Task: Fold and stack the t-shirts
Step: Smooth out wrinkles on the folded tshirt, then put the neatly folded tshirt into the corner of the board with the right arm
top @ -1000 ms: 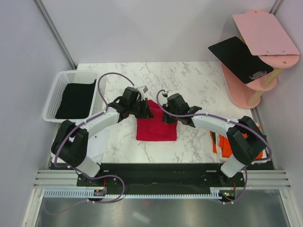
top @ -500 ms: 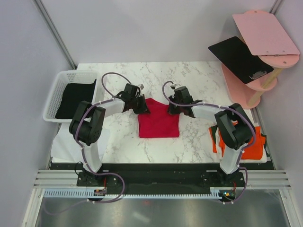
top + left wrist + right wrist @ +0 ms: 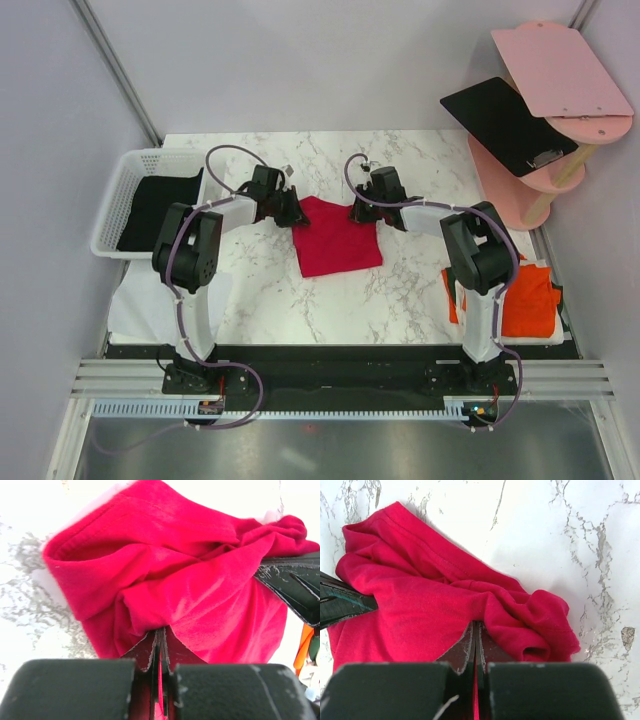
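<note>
Pinching crimson t-shirt point(image 3: 338, 240) | left claw point(image 3: 160, 636), right claw point(image 3: 475, 631) both clenched on far corners (cloth bunched, creased)

White mesh basket point(image 3: 112, 205) sits at left edge of marble table point(image 3: 420, 165). Pink tiered stand point(image 3: 500, 195) far right carries black board point(image 3: 505, 125) and pink board point(image 3: 560, 70), both tilted.

Both arms stretch far forward from their bases, elbows raised, and bend inward toward each other with the forearms held low. The left hand point(image 3: 291, 212) and the right hand point(image 3: 361, 211) point at one another, near but apart. Each hand's two fingers are pressed tight together, pinching a fold of the red t-shirt point(image 3: 335, 240) between their tips.
</note>
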